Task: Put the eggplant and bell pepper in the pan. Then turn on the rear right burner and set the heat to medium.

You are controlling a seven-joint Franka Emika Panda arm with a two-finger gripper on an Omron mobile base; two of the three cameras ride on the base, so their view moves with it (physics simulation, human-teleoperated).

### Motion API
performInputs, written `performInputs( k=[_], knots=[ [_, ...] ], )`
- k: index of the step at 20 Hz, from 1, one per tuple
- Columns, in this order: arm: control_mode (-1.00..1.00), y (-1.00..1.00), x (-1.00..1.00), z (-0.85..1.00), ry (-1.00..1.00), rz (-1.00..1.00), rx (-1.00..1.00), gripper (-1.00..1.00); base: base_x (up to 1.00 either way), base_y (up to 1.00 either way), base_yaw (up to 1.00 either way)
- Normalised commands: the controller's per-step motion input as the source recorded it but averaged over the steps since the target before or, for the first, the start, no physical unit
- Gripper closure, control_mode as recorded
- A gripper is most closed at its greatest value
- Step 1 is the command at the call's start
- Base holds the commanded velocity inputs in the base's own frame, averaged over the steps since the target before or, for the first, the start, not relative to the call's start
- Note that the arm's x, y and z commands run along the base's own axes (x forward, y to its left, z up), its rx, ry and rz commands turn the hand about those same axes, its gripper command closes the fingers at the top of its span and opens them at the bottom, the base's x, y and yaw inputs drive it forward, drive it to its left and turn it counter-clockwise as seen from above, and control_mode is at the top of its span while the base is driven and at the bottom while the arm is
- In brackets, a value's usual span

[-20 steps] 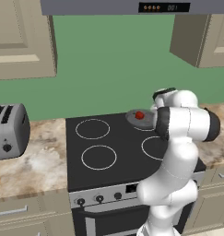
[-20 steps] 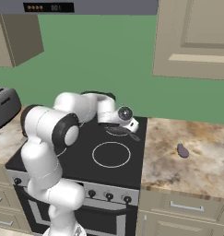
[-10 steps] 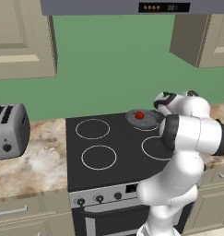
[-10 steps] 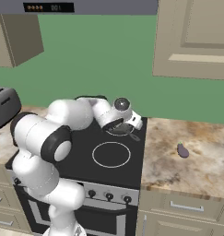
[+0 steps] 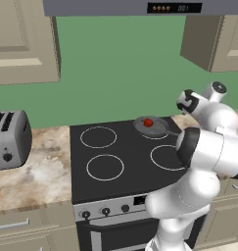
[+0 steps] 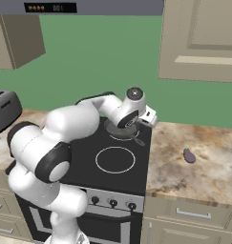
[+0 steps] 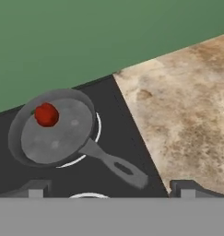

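Nearest, stove knobs [image 5: 105,211] along the black stove's [image 5: 125,166] front edge. Above them, two front ring marks on the glass, bare. Further back, raised over the right rear of the stove, the jaws [image 7: 109,188], spread wide and pinching nothing, two dark tips well apart at the bottom of the hand view. Just beyond them, on the rear right burner [image 7: 96,133], the grey pan [image 7: 58,133], handle pointing toward the stove's front right. Inside the pan, against its far rim, the red bell pepper [image 7: 46,114]. To the right, on the speckled desk [image 6: 203,167], the purple eggplant [image 6: 189,155], lying well apart from the pan. Far left on the desk, a toaster [image 5: 10,139]. Behind everything, a green wall [image 5: 120,68].
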Motion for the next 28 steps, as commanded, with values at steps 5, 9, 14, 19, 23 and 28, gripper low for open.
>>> performInputs(
  k=[5,9,14,19,23,28],
  knots=[
    [-1.00,-0.41,-0.26,0.12,0.14,0.02,-0.03,-1.00,0.00,0.00,0.00],
    [-1.00,-0.33,-0.27,0.00,0.16,0.03,-0.05,-1.00,0.00,0.00,0.00],
    [-1.00,-0.33,-0.39,0.00,0.14,0.01,-0.02,-1.00,0.00,0.00,0.00],
    [-1.00,-0.33,-0.46,0.00,0.08,0.01,-0.02,-1.00,0.00,0.00,0.00],
    [-1.00,-0.47,-0.60,0.00,0.00,0.01,0.00,-1.00,0.00,0.00,0.00],
    [-1.00,-0.43,-0.44,0.00,0.00,0.01,0.00,-1.00,0.00,0.00,0.00]
  ],
)
